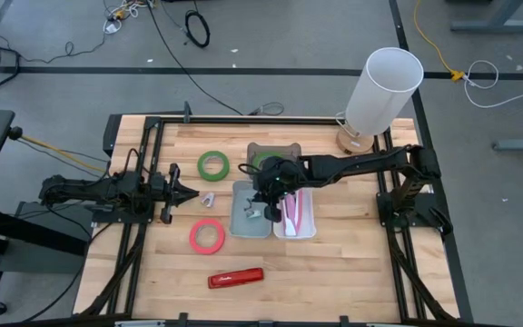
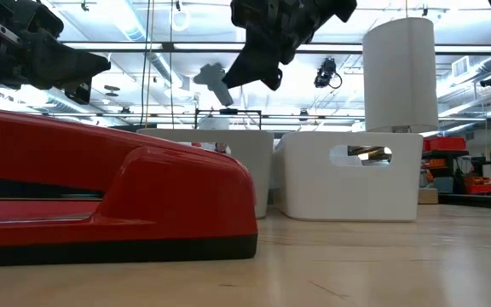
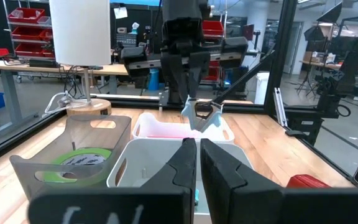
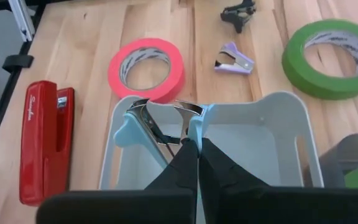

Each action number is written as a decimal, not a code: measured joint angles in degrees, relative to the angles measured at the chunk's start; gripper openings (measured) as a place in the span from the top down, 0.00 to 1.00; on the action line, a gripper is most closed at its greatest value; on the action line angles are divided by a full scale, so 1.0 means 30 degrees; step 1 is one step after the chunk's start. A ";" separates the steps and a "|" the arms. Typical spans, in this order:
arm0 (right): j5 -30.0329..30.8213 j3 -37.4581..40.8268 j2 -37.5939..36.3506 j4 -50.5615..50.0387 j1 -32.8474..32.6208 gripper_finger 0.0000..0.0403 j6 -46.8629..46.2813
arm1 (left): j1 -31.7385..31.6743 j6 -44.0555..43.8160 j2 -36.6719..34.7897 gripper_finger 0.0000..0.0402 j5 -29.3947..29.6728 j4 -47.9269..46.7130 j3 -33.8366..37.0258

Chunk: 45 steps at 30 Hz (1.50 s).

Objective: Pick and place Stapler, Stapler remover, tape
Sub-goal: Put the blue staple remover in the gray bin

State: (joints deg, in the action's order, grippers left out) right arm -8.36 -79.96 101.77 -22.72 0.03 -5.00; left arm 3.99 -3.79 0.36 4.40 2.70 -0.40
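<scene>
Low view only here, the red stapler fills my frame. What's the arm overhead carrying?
Observer: Right arm's jaws are shut on a light-blue staple remover.
Operator: Over what?
Observer: Above the left white bin, not yet released.
Operator: What's loose on the table besides the stapler?
Observer: A purple staple remover, pink tape and green tape, all lying outside the bins.
</scene>
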 joint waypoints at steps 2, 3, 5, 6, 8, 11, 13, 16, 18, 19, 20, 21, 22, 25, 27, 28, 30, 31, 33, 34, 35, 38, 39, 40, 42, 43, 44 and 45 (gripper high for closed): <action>-0.0007 -0.0007 0.0176 -0.0171 0.0000 1.00 -0.0049 | -0.0006 0.0000 0.0000 0.93 0.0000 0.0002 0.0000; -0.0004 -0.0007 0.0245 -0.0459 0.0000 1.00 -0.0049 | 0.0001 -0.0004 0.0000 0.93 0.0000 0.0005 0.0000; -0.0007 -0.0007 0.0596 -0.0473 0.0000 1.00 -0.0058 | -0.0006 0.0000 0.0000 0.93 -0.0002 0.0006 0.0000; -0.0003 -0.0007 0.0735 -0.0480 0.0000 1.00 -0.0091 | 0.0000 0.0000 0.0000 0.93 0.0000 -0.0001 0.0000; 0.0058 -0.0007 0.1182 -0.0812 0.0000 1.00 -0.0155 | -0.0005 0.0000 0.0000 0.93 0.0000 -0.0014 0.0000; 0.0857 -0.0007 0.1820 -0.0908 0.0000 1.00 -0.0507 | 0.0001 -0.0004 0.0000 0.93 0.0000 -0.0003 0.0000; 0.1421 -0.0007 0.2202 -0.0889 0.0005 1.00 -0.0559 | -0.0003 0.0003 0.0000 0.93 -0.0004 -0.0078 0.0000; 0.1951 -0.0007 0.2720 -0.0917 0.0055 1.00 -0.0473 | -0.0004 0.0000 0.0000 0.93 -0.0002 -0.0067 0.0000; 0.2173 -0.0007 0.2987 -0.0994 0.0095 1.00 -0.0471 | 0.0001 0.0000 0.0000 0.93 0.0000 -0.0031 0.0000; 0.2281 -0.0007 0.3081 -0.0973 0.0102 1.00 -0.0471 | 0.0000 -0.0003 0.0000 0.93 -0.0001 -0.0045 0.0000; 0.2528 -0.0007 0.3157 -0.0935 0.0102 1.00 -0.0479 | -0.0006 0.0000 0.0000 0.93 0.0000 -0.0044 0.0000; 0.2781 -0.0007 0.3222 -0.0949 0.0101 1.00 -0.0503 | 0.0001 0.0007 0.0000 0.93 0.0000 -0.0037 0.0000; 0.3051 -0.0007 0.3296 -0.0940 0.0095 1.00 -0.0546 | -0.0005 0.0000 0.0000 0.93 -0.0006 -0.0037 0.0000; 0.3819 -0.0007 0.3397 -0.0913 0.0115 1.00 -0.0680 | 0.0001 0.0005 0.0000 0.93 0.0000 -0.0037 0.0000; 0.4278 -0.0007 0.3397 -0.0860 0.0191 1.00 -0.0830 | -0.0003 -0.0007 0.0000 0.93 -0.0005 -0.0037 0.0000; 0.4397 -0.0007 0.3397 -0.0869 0.0246 1.00 -0.1048 | -0.0003 0.0000 0.0000 0.93 0.0000 -0.0037 0.0000; 0.4471 -0.0007 0.3397 -0.0922 0.0380 1.00 -0.1492 | -0.0006 0.0000 0.0000 0.93 0.0000 -0.0037 0.0000; 0.4493 -0.0007 0.3397 -0.0904 0.0462 1.00 -0.1635 | 0.0001 -0.0007 0.0000 0.93 0.0000 -0.0037 0.0000; 0.4495 -0.0007 0.3397 -0.0911 0.0589 1.00 -0.1681 | -0.0001 0.0002 0.0000 0.93 0.0000 -0.0037 0.0000; 0.4495 -0.0007 0.3397 -0.0919 0.0632 1.00 -0.1681 | 0.0001 0.0000 0.0000 0.93 -0.0003 -0.0037 0.0000; 0.4495 -0.0017 0.3397 -0.0961 0.0686 1.00 -0.1681 | -0.0006 -0.0007 0.0000 0.93 0.0000 -0.0037 0.0000; 0.4488 -0.0716 0.3397 -0.2154 0.0765 1.00 -0.1556 | -0.0001 -0.0002 0.0000 0.93 0.0000 -0.0037 0.0000; 0.4490 -0.0991 0.3397 -0.2297 0.0807 1.00 -0.1468 | -0.0006 -0.0006 0.0000 0.93 -0.0006 -0.0037 0.0000; 0.4488 -0.1231 0.3390 -0.2346 0.0862 1.00 -0.1333 | -0.0003 0.0001 0.0000 0.93 -0.0003 -0.0037 0.0000; 0.4429 -0.1593 0.3390 -0.2628 0.0956 1.00 -0.1067 | -0.0006 0.0000 0.0000 0.93 -0.0007 -0.0030 0.0000; 0.4429 -0.1797 0.3390 -0.2832 0.1019 1.00 -0.1032 | -0.0006 0.0000 0.0000 0.93 0.0000 -0.0030 0.0000; 0.4430 -0.2008 0.3390 -0.2945 0.1094 1.00 -0.1025 | 0.0001 0.0000 0.0000 0.93 0.0000 -0.0030 0.0000; 0.4423 -0.2174 0.3390 -0.2966 0.1127 1.00 -0.1019 | -0.0006 0.0001 0.0000 0.93 0.0000 -0.0030 0.0000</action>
State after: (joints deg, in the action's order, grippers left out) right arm 4.91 -86.49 111.94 -31.62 3.41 -8.06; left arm 3.97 -3.79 0.36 4.40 2.61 -0.40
